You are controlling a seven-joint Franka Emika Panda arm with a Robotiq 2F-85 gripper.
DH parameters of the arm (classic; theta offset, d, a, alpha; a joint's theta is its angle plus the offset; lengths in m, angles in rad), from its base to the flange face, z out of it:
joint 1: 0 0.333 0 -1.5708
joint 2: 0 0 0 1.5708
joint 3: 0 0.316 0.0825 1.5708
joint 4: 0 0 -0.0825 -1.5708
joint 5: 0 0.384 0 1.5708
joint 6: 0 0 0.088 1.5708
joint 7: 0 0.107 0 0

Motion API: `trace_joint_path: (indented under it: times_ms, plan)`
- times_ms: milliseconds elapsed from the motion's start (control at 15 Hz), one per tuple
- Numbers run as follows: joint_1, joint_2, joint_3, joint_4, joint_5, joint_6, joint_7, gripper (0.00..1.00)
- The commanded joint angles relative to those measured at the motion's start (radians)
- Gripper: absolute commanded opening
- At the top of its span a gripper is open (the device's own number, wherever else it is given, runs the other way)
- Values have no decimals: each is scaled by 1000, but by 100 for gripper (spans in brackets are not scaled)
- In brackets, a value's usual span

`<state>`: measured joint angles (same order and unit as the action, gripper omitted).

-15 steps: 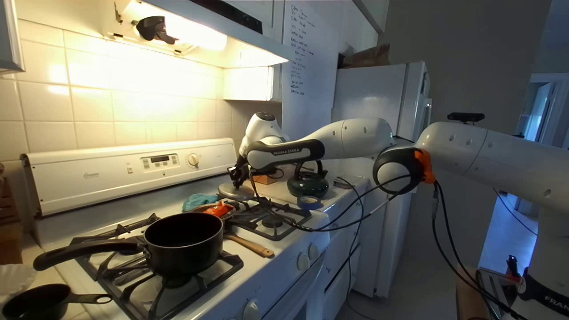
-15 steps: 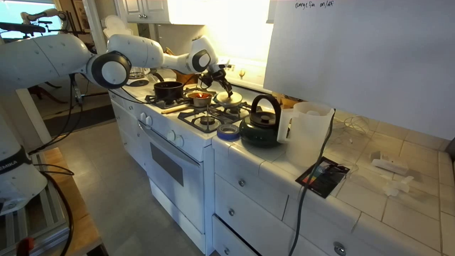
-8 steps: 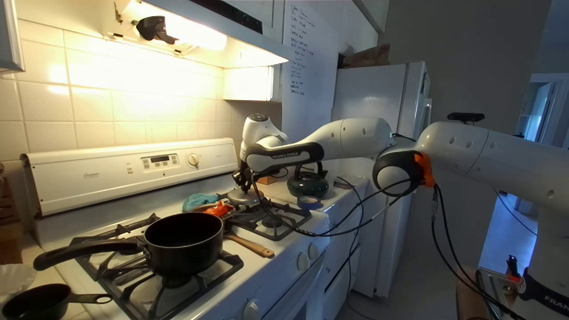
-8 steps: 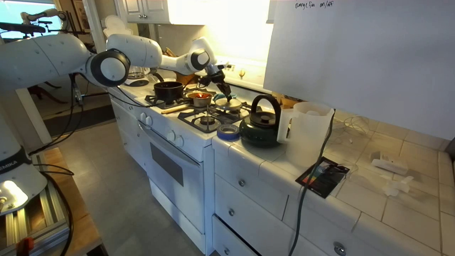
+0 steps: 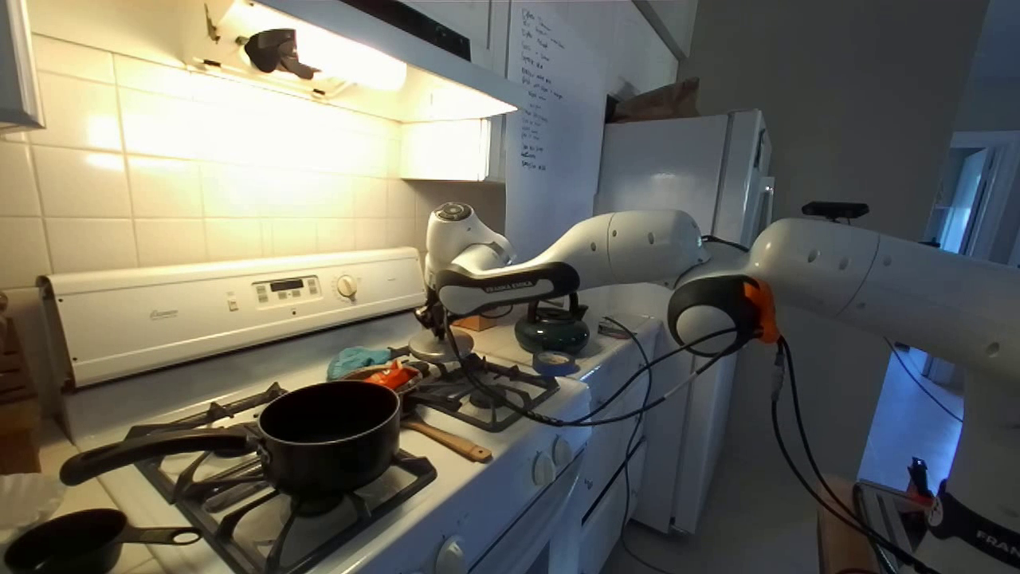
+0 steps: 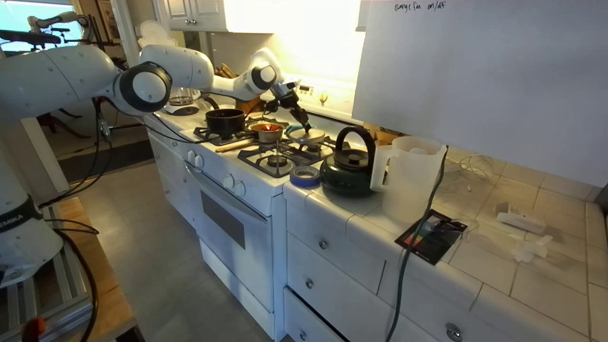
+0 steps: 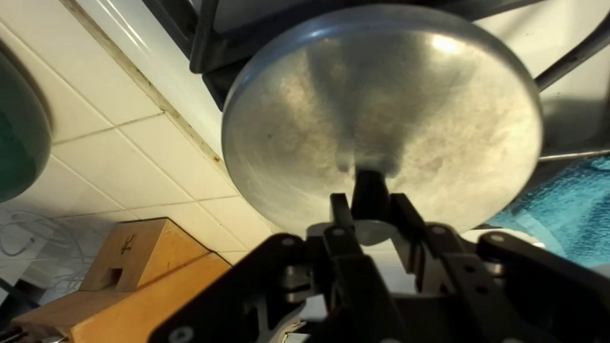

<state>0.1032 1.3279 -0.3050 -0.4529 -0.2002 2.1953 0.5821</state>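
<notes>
The arm (image 5: 649, 247) is glossy white, with smooth, rounded segments (image 5: 940, 279) and small round recesses (image 5: 844, 262); a black band (image 5: 510, 285) reads FRANKA EMIKA, an orange piece (image 5: 763, 311) wraps the elbow joint (image 5: 708, 323), black cables (image 5: 550, 419) hang off it, and silvery screws (image 7: 181, 334) stud the black claw (image 7: 369, 200).

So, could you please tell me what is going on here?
A robot arm has its hand closed on the knob of a metal lid, over the back of the stove. The lid looks roughly level; whether it rests on anything, I cannot tell. A pot sits on the stove, and a kettle stands on the counter beside it.
</notes>
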Motion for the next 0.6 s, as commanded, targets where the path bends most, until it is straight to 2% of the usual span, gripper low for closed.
trace_joint_path:
  times_ms: [0, 533]
  plan:
    - [2, 16, -7, 17, -20, 11, 70, 6]
    - [-16, 44, -5, 21, -19, 74, 136, 6]
